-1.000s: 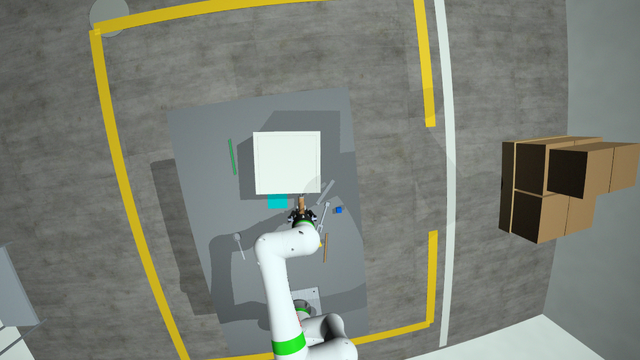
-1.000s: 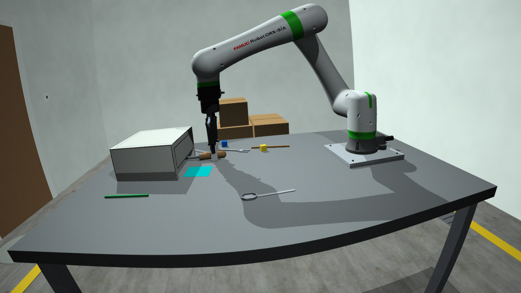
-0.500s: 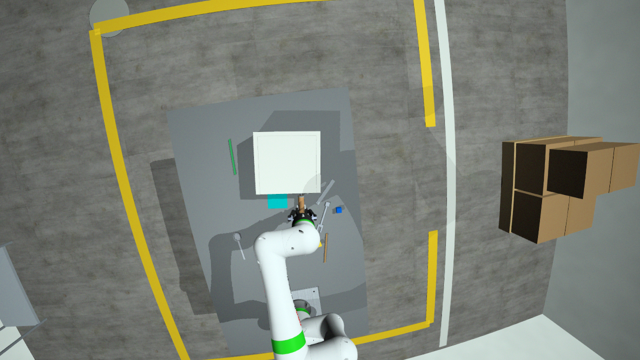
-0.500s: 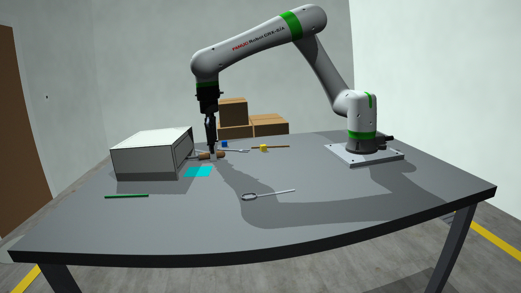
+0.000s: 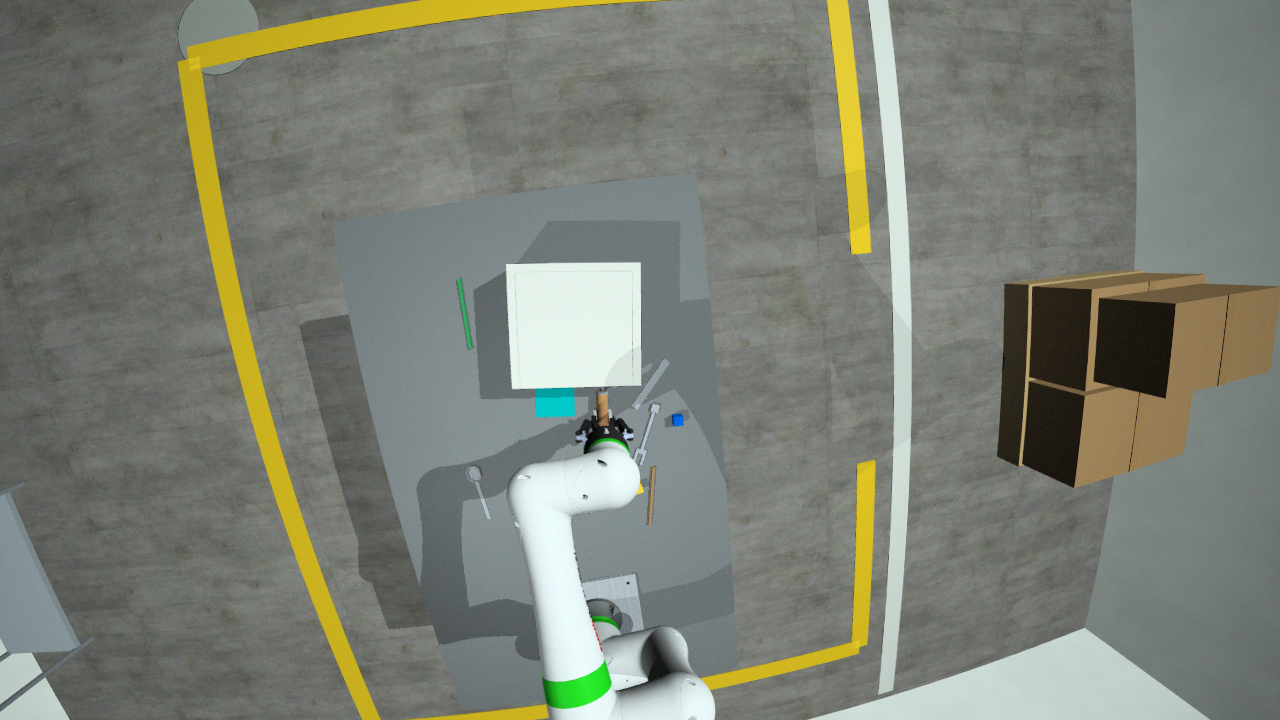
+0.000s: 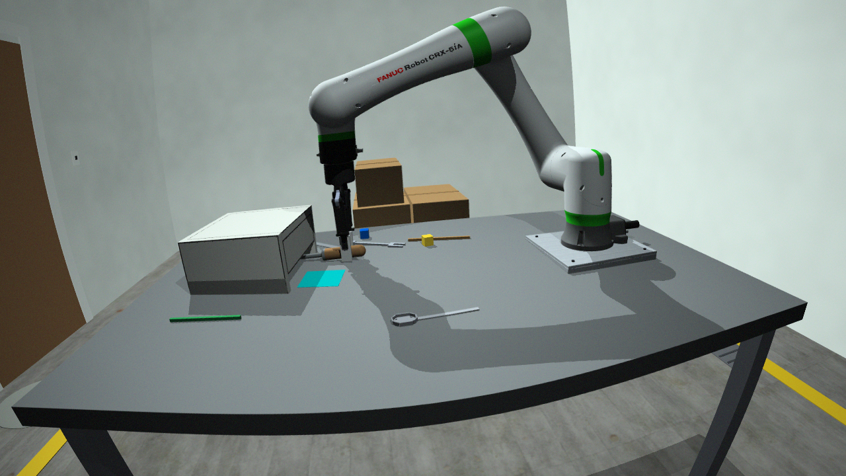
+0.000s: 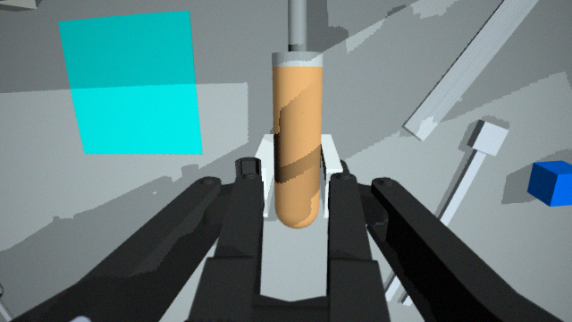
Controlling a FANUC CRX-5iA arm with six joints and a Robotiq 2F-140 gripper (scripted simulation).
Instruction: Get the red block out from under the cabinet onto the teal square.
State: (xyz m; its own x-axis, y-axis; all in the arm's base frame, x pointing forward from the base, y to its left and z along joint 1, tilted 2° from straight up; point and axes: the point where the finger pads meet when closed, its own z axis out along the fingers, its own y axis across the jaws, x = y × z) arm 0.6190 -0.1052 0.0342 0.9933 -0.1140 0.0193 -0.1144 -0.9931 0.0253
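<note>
The white cabinet (image 5: 572, 322) (image 6: 236, 242) stands on the grey table (image 6: 532, 331). The red block is hidden in every view. The teal square (image 5: 553, 402) (image 6: 321, 277) (image 7: 134, 85) lies flat on the table in front of the cabinet and is bare. My gripper (image 5: 604, 426) (image 6: 343, 242) (image 7: 297, 152) is down at the table, right of the square, shut on the wooden handle (image 5: 603, 404) (image 6: 357, 250) (image 7: 297, 112) of a tool. The tool's grey shaft (image 7: 297, 22) points at the cabinet's base.
A blue cube (image 5: 678, 419) (image 6: 364, 233) (image 7: 550, 182), a flat grey bar (image 5: 651, 383) (image 7: 469, 67) and a fork-ended tool (image 5: 647, 431) (image 7: 465, 179) lie right of the gripper. A yellow cube (image 6: 427, 239) with a wooden stick (image 5: 651, 494), a ring-ended rod (image 6: 431, 315) and a green stick (image 5: 464, 313) (image 6: 205, 317) lie farther off.
</note>
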